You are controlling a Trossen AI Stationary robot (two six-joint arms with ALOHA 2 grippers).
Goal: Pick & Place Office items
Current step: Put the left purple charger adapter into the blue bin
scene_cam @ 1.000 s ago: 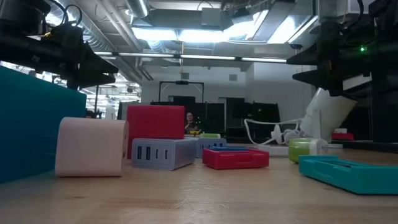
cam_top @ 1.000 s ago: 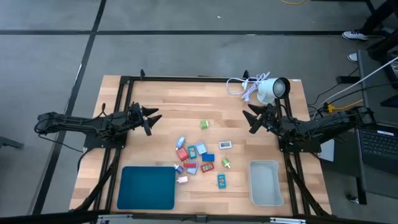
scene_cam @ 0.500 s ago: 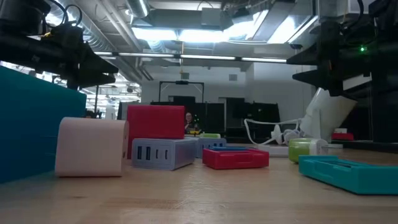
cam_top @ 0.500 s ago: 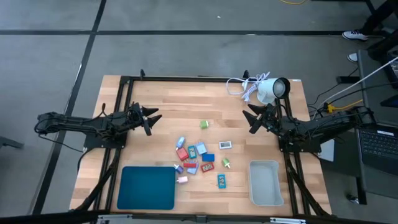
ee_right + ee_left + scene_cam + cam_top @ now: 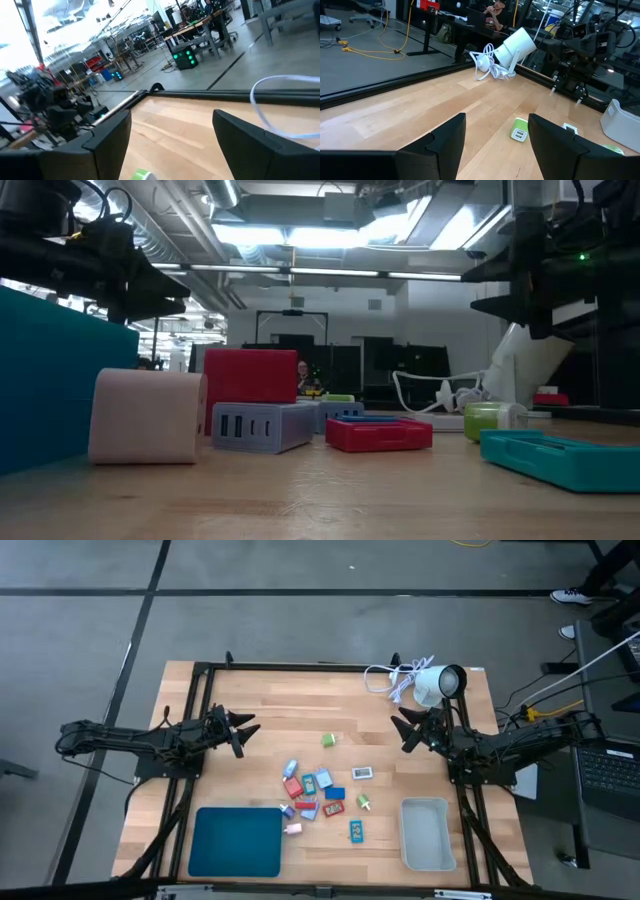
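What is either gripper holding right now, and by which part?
Nothing is held. The left gripper and right gripper both hang open and empty above the table, apart from the office items.

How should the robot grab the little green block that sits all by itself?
Probably from straight above, closing the fingers on two opposite sides of the green block. It lies low on the table with bare wood all around it, so nothing crowds the fingers. The left gripper and right gripper both hover open nearby.

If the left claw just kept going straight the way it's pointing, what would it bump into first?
Probably the small green piece lying alone on the wooden table. The left gripper, open and empty, points across toward it; nothing shows in between, though its height above the table is unclear, so it might pass over.
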